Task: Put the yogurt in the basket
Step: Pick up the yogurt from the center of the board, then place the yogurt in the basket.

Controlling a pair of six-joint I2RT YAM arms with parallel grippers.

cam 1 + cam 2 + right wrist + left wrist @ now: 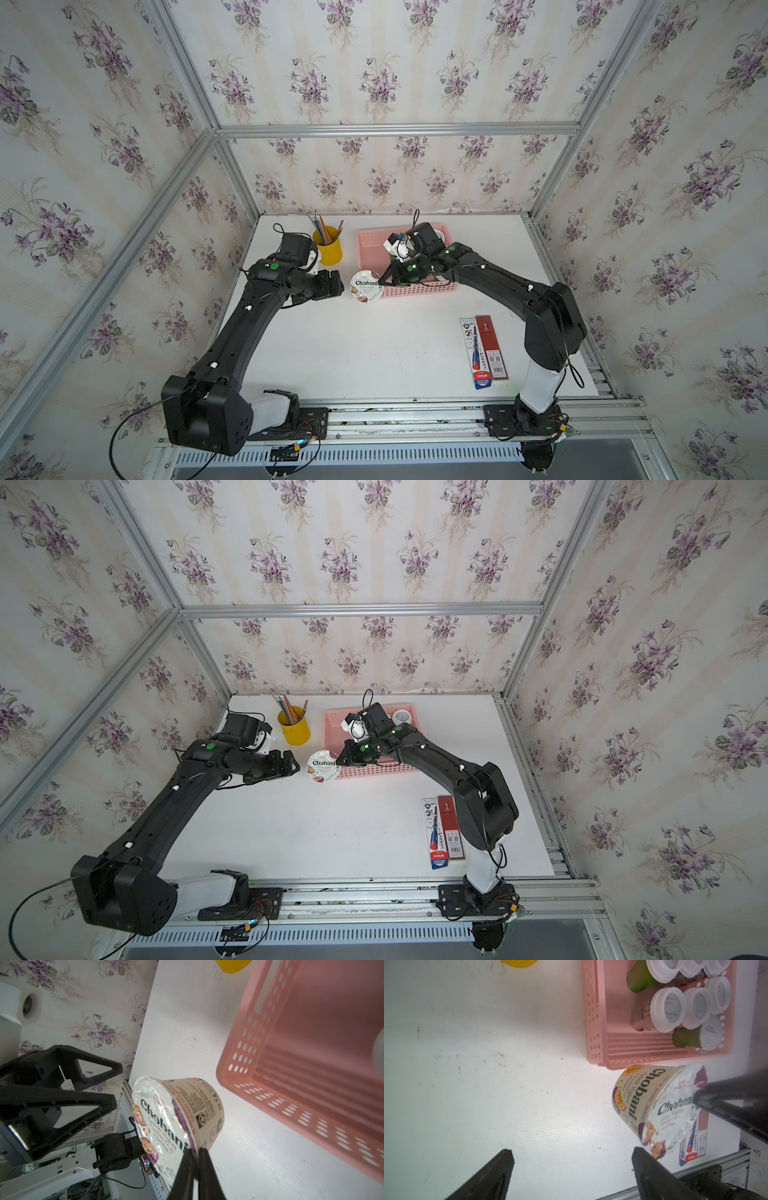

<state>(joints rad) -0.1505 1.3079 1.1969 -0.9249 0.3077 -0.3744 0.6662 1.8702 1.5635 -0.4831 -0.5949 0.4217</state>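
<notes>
Chobani cup hangs tilted above the white table, just outside the near corner of the pink basket. It hangs close to the perforated wall and is the only yogurt out here.

Right gripper is on it. In the right wrist view its two fingers are pressed together at the edge of the foil lid, one lying over the lid and one down the side, so I'd say they pinch the rim. Thin hold, that. The base is off the table.

Left gripper waits on the cup's other side, jaws spread wide and holding nothing, one fingertip near the cup's wall.

Inside the basket the small cups are packed together, seven by my count. They crowd the end away from the Chobani, and the end nearest it shows bare pink floor. Further off, the yellow pencil cup is beside the basket and the flat packets are well apart toward the table's front. Neither is in the way.

So this looks like the last pick: grip made, lift under way. The next move, as I judge it, is to raise the cup clear of the basket wall and carry it a short way over that open floor. Then set it down, and only then part the fingers. A rim pinch on a wide cup could let it swing or slip, so slow and level is the call.
</notes>
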